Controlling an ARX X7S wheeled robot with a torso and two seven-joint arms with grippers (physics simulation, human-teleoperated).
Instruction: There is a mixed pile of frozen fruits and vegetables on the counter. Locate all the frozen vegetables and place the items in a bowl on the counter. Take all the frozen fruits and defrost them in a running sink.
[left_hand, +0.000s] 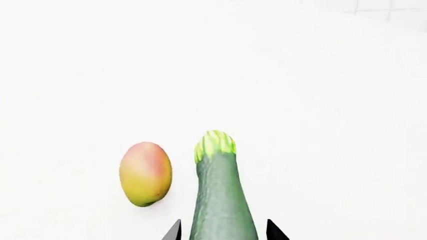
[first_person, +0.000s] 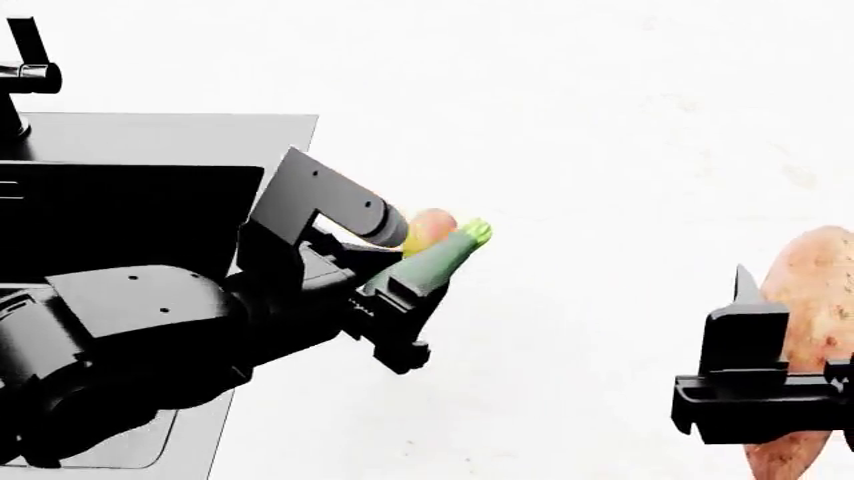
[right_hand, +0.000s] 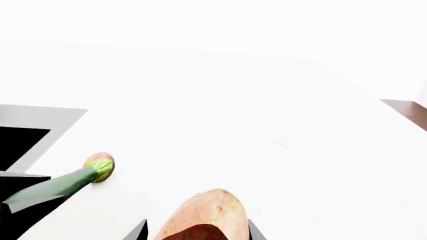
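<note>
the white counter (first_person: 601, 120) is big and bright. the left gripper (first_person: 400, 290) holds the long green zucchini (left_hand: 220, 200), which points straight out past its tips. the mango (left_hand: 145, 173) lies just beside it. the right gripper (right_hand: 193, 230) hugs a potato (right_hand: 203, 217).

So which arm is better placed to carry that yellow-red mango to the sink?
Probably left: its gripper is beside the mango and sink, though it holds the green zucchini. The right gripper holds the brown potato.

The left tool (first_person: 400, 300) grips a zucchini (first_person: 441, 258) beside a mango (first_person: 424, 228), near the sink (first_person: 160, 150).
</note>
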